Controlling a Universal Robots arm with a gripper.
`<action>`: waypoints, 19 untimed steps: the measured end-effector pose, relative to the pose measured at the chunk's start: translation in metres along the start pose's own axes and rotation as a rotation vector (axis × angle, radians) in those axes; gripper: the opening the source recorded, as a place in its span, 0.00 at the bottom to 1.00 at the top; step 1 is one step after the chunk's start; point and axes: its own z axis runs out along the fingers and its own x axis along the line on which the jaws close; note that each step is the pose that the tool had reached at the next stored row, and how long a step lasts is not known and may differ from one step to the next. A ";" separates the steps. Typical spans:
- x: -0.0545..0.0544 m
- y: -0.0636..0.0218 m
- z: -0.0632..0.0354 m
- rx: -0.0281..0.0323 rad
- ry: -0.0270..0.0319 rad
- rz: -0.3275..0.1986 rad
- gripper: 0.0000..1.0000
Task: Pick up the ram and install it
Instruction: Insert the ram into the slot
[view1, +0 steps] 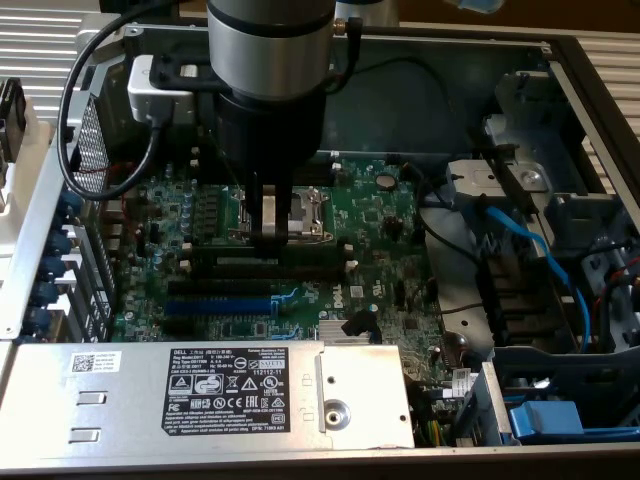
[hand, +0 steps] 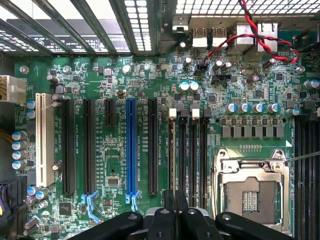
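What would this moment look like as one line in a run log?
hand: low over black memory slots | beside: processor socket | ram: cannot tell if held or seated

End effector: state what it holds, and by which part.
Cannot be told; the end effector sits low over the long black memory slots.

Hand's rear part cut off by wrist view's edge; arm body hides hand's upper part in exterior view. Ram (hand: 172, 165) mostly edge-on (chips, label unreadable). Power supply (view1: 200, 395) label text too small.
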 end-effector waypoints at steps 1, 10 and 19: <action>0.000 0.0000 0.0000 -0.0001 0.0001 0.000 0.13; 0.000 0.0000 0.0000 0.0000 0.0000 0.000 0.26; 0.000 0.0000 -0.0051 0.0049 -0.0001 0.000 0.26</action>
